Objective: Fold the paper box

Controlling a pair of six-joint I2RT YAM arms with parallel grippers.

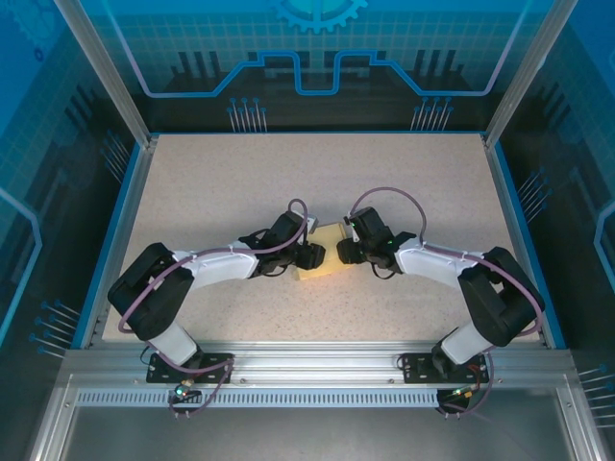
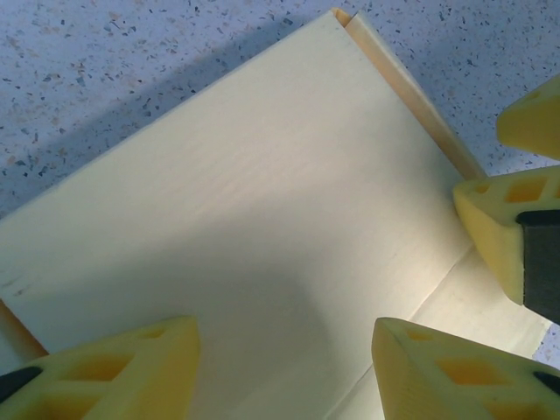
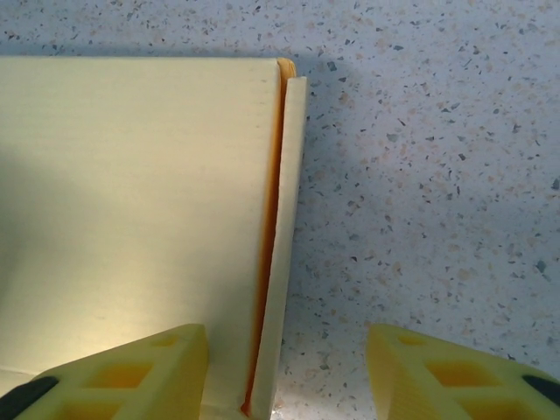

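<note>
A flat, rectangular paper box (image 1: 322,261) of pale yellow thin cardboard is seen lying near the middle of the speckled beige tabletop (image 1: 221,182), flanked by both arms. The left pincer (image 1: 309,255) is held apart over the box's broad face, with nothing clamped. The right pincer (image 1: 343,252) is likewise spread, its fingers set astride the narrow edge flap (image 3: 284,219) — one over cardboard, one over tabletop.

Bright, even light falls from above on the table (image 1: 404,182). The arms (image 1: 216,264) cast only faint, soft shadows, and the blue walls (image 1: 38,192) are dim. In the left wrist view a soft shadow dulls the box (image 2: 262,201) near the blurred fingers (image 2: 114,367). In the right wrist view the table's speckle is sharp and the box's left side is shaded.
</note>
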